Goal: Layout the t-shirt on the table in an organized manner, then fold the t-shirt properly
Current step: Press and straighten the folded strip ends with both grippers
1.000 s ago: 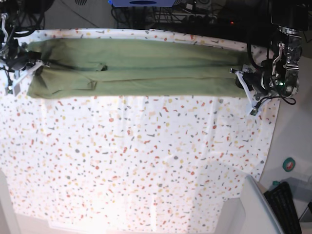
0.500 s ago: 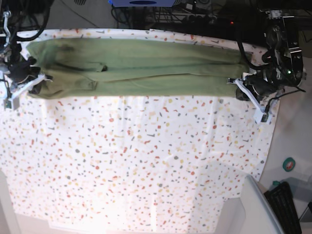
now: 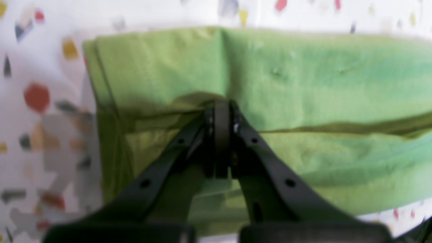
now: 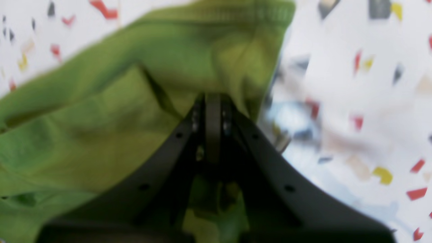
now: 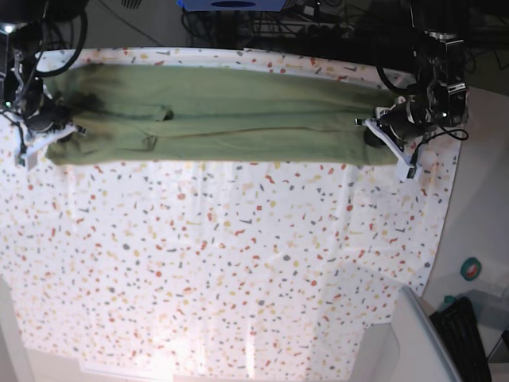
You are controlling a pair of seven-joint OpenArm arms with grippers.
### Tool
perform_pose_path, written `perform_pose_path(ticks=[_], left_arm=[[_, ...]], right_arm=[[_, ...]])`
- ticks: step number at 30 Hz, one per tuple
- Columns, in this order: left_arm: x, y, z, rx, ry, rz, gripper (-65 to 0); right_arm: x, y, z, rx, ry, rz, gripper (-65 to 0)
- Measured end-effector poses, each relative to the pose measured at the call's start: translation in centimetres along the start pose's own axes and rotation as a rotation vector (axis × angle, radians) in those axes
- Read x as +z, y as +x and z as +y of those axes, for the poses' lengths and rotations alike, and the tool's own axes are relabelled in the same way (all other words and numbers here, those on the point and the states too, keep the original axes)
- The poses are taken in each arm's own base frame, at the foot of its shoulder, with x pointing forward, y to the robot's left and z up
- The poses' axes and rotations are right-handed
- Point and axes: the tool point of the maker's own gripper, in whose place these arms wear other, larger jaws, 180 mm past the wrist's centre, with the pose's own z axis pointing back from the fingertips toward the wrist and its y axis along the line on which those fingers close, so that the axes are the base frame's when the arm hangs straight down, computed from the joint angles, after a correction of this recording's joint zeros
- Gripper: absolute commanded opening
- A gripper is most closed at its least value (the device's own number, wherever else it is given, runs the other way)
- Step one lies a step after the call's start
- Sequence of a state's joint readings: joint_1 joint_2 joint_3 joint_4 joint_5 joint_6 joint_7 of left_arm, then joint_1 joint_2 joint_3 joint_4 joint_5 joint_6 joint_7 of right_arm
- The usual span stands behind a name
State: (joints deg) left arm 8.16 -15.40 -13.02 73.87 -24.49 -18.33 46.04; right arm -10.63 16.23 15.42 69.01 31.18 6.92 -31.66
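Olive-green cotton t-shirt (image 5: 223, 113) lies as a long band on the flecked white table (image 5: 238, 270). Left gripper (image 3: 221, 111) pinches 1 end; right gripper (image 4: 212, 104) pinches the opposite end.

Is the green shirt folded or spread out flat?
Folded: the t-shirt is a long narrow band with overlapping layers, sleeves tucked in.

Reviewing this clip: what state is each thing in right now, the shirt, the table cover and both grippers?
t-shirt: folded into a long band, lying flat along the table's far edge, pinched at both ends.
table: covered in flecked white cloth, lightly wrinkled, bare in front of the shirt.
left gripper: shut on the t-shirt's end.
right gripper: shut on the t-shirt's other end.
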Motion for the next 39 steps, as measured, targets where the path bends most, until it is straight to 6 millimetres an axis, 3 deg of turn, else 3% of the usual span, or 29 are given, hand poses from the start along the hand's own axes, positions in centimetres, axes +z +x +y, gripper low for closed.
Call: perform_pose_path(ticks=[4, 8, 10, 13, 15, 18, 21, 24, 27, 32, 39], left_arm=[[0.1, 1.3, -0.2, -0.021, 0.009, -0.005, -65.0], [1.4, 3.0, -1.0, -0.069, 0.019, -0.04, -65.0], [2.8, 3.9, -0.6, -0.055, 0.026, -0.034, -65.0], [6.2, 6.7, 1.9, -0.024, 0.103, -0.116, -65.0], [8.3, 7.9, 3.5, -0.017, 0.153, -0.153, -65.0], [8.8, 7.8, 3.1, 0.065, 0.074, -0.178, -64.8], [8.2, 5.8, 3.0, 0.165, -0.044, -0.153, -29.1], [7.4, 4.2, 4.3, 0.188, -0.096, -0.114, -1.2], [6.6, 4.5, 4.2, 0.169, -0.144, -0.184, 0.0], [3.6, 2.0, 1.8, 0.14, -0.217, -0.122, 0.0], [2.1, 1.8, 2.0, 0.191, -0.24, -0.131, 0.0]], right_arm=[[0.1, 1.0, 0.1, 0.016, -0.004, -0.008, -65.0], [1.9, 1.9, 1.0, 0.072, -0.005, -0.046, -65.0], [3.6, 4.1, 2.3, 0.114, 0.016, -0.125, -65.0], [6.7, 7.1, 4.9, 0.177, 0.068, -0.256, -65.0], [8.2, 7.3, 6.0, 0.209, 0.089, -0.289, -65.0], [9.3, 6.6, 6.7, 0.232, 0.101, -0.289, -65.0], [9.8, 6.8, 7.0, 0.242, 0.107, -0.305, -65.0], [9.7, 6.6, 6.9, 0.243, 0.105, -0.299, -65.0], [9.7, 6.6, 7.0, 0.24, 0.107, -0.298, -65.0], [9.7, 6.6, 7.0, 0.24, 0.107, -0.297, -65.0], [9.7, 6.3, 6.8, 0.24, 0.104, -0.291, -65.0]])
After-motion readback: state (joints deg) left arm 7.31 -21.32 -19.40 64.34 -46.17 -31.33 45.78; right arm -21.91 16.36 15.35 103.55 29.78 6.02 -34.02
